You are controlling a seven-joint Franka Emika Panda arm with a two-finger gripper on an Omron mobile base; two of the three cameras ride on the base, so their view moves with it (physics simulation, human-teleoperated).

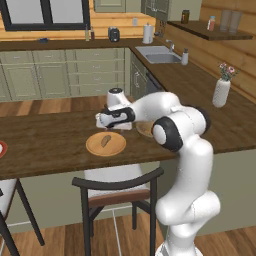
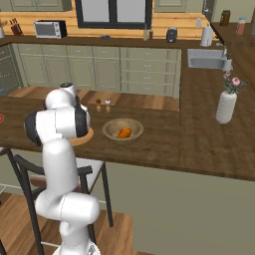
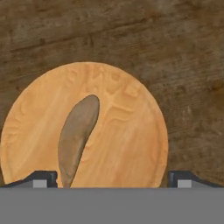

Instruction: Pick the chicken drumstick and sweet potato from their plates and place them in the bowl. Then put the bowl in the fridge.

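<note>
Sweet potato (image 3: 78,138) lying flat on the wooden plate (image 3: 131,144), left of centre in the hand view, long axis running from lower left up to upper right; also a small brown lump mid-plate in the left base view (image 1: 106,140). Looks like a firm, light, dull-skinned lump with tapered ends: stiff enough to pinch, not fragile, skin likely not slippery. Rounded section could roll or squirt out if pinched near a tip. Best hold, judged from here: across the fat middle, jaws closing across the short axis, so wrist probably needs a roll to square up with the tuber's diagonal.

Plate is flat and light tan, sitting on the dark wood counter (image 3: 175,52), no raised lip visible to foul the fingertips; low profile means going down close to the plate surface.

Gripper (image 3: 112,180) hanging over the plate, jaws spread wide with nothing between them, fingertips (image 3: 43,179) at the bottom corners of the hand view, one on each side of the tuber's lower end.

Wooden bowl (image 2: 123,130) at centre of the right base view, just right of the arm, chicken drumstick (image 2: 124,132) already inside. Short carry for the sweet potato.
</note>
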